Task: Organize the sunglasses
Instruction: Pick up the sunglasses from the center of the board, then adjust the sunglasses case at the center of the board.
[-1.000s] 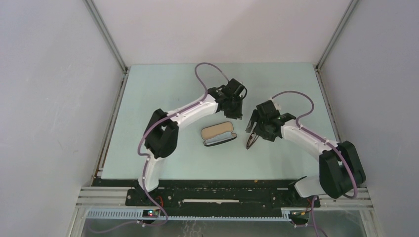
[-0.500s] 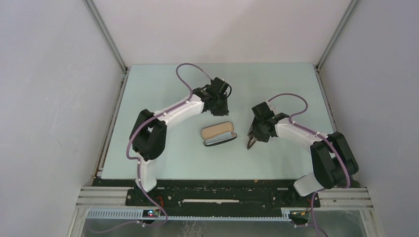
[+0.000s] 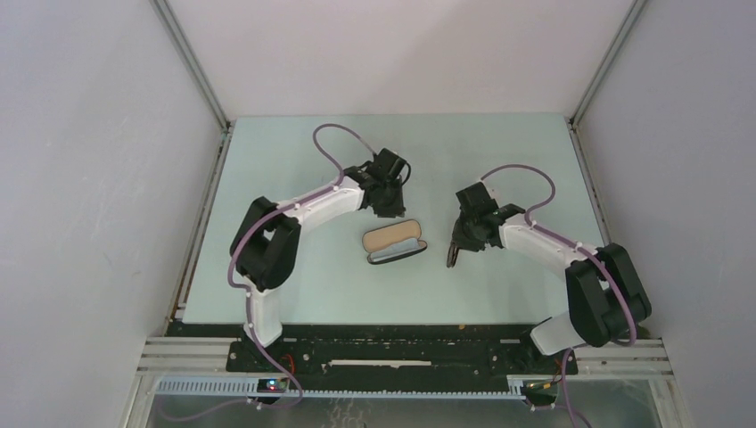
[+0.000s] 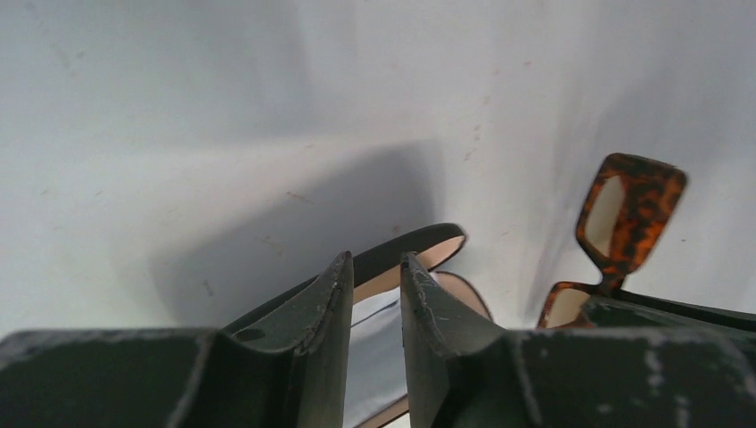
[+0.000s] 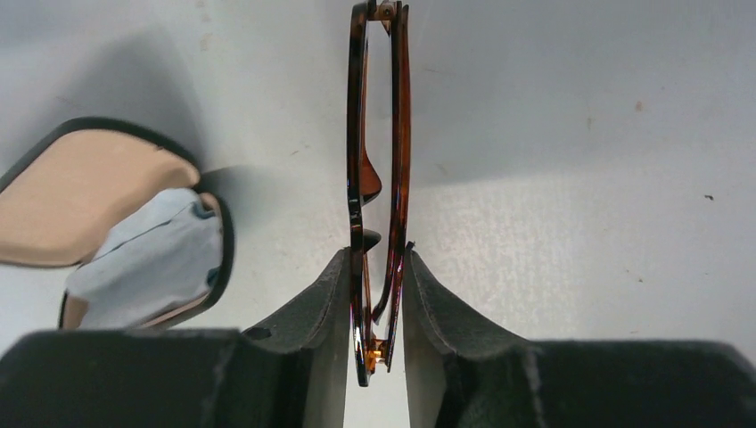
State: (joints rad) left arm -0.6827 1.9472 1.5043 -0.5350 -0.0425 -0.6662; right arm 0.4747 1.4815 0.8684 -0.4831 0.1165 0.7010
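The sunglasses [image 3: 455,255] are folded and stand on edge on the pale green table, right of the case. In the right wrist view their tortoise-brown frame [image 5: 378,134] runs straight away from me. My right gripper [image 5: 374,254] is shut on their middle, with both fingers pressed against the folded frame. My left gripper [image 3: 390,207] hovers just behind the open black case [image 3: 394,242]. Its fingers [image 4: 332,294] stand a narrow gap apart with nothing between them. The left wrist view shows the sunglasses [image 4: 628,214] beyond the case [image 4: 419,254].
The case [image 5: 107,205] lies open with tan lining and a light blue cloth [image 5: 147,259] inside. White walls enclose the table [image 3: 285,169] on three sides. The arm bases stand at the near edge.
My right gripper has closed onto the folded sunglasses. My left arm has drawn back to the left, away from the sunglasses, and now sits behind the case.
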